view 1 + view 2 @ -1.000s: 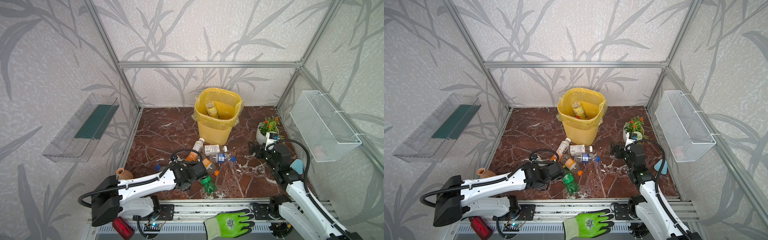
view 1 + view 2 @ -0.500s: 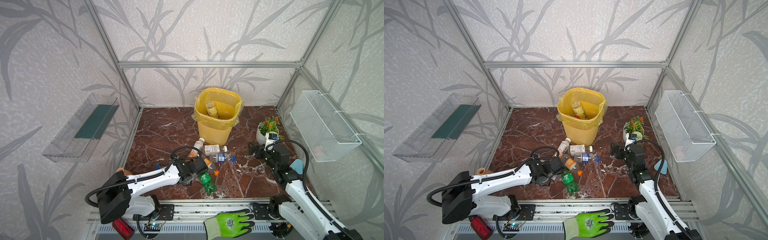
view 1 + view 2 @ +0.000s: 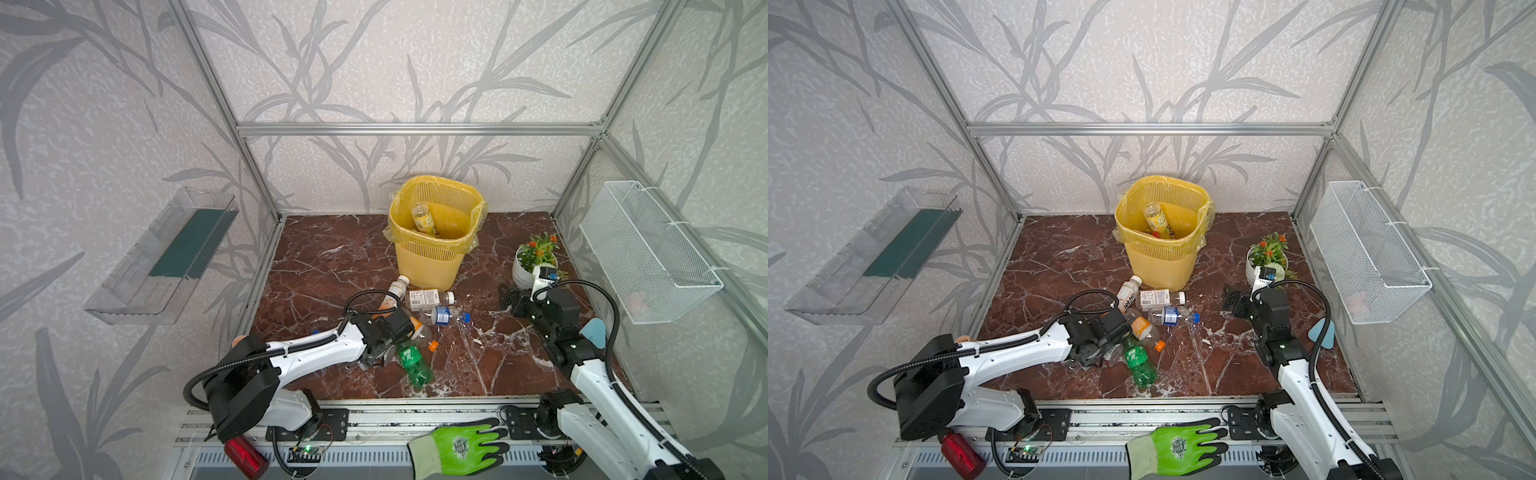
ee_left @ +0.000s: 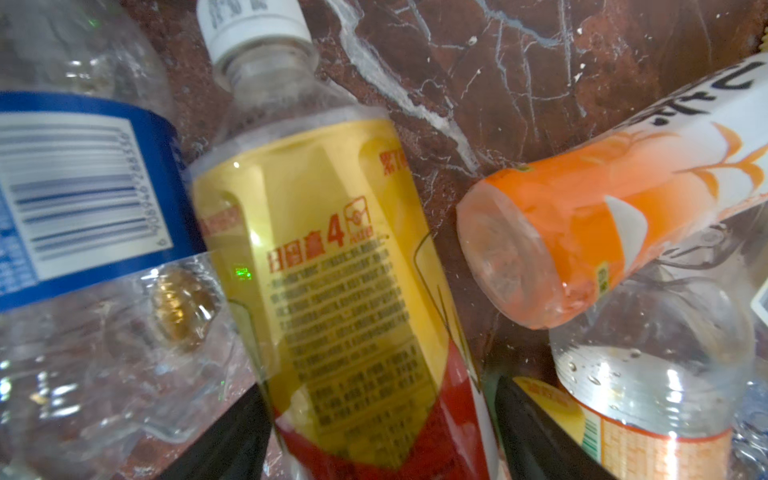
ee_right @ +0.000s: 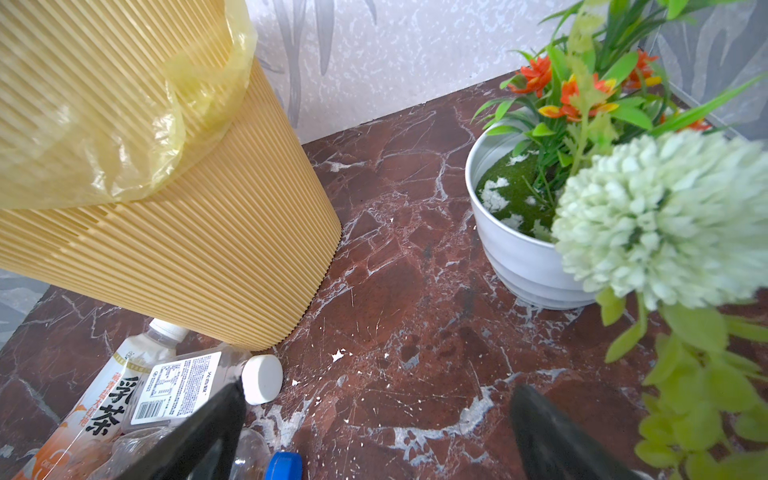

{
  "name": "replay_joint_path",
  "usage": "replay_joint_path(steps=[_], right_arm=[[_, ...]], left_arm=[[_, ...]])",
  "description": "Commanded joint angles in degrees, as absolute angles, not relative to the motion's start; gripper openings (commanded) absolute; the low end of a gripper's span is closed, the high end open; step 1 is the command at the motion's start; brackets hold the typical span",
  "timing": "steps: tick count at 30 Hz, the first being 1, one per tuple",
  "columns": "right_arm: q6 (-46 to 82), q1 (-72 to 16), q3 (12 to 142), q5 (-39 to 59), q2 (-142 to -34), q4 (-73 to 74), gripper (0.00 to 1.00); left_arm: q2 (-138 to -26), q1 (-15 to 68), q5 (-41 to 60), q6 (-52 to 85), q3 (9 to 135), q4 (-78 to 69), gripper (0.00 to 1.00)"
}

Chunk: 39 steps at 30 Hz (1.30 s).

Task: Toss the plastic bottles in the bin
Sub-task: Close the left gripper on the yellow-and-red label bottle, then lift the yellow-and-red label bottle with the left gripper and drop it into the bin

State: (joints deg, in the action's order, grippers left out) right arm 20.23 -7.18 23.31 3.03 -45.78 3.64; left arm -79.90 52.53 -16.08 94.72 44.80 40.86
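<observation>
Bottles [image 3: 428, 297] litter the bench [image 3: 324, 257] at centre frame, before the bin [image 3: 428, 262]; left pincer [image 4: 378, 384] straddles a yellow-labelled bottle [image 4: 332, 257], seemingly to lift it, grip unclear; right pincer [image 5: 380, 390] gapes empty.

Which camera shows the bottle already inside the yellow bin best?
The top views: both look down into the bin, showing the yellow-labelled bottle leaning against its inner wall. The right wrist view shows only the bin's slatted outside and bag; the left wrist view shows only bottles on the floor.
</observation>
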Motion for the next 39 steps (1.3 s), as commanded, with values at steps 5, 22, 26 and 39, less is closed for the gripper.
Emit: replay_joint_path(steps=[5,22,26,39], right_arm=[[20.8,-6.7,23.9,2.3,-46.6,2.6,0.99],[20.8,-6.6,25.6,2.6,-46.9,1.0,0.99],[20.8,-6.6,25.8,2.8,-46.9,0.9,0.99],[20.8,-6.6,26.4,3.4,-46.8,1.2,0.99]], left_arm=[[-81.2,50.9,-14.1,93.7,44.3,39.0,0.83],[-81.7,47.9,-11.3,90.4,40.4,32.7,0.79],[-81.2,47.8,-11.6,89.4,40.7,33.0,0.76],[-74.0,47.9,-14.3,84.9,44.9,39.5,0.61]])
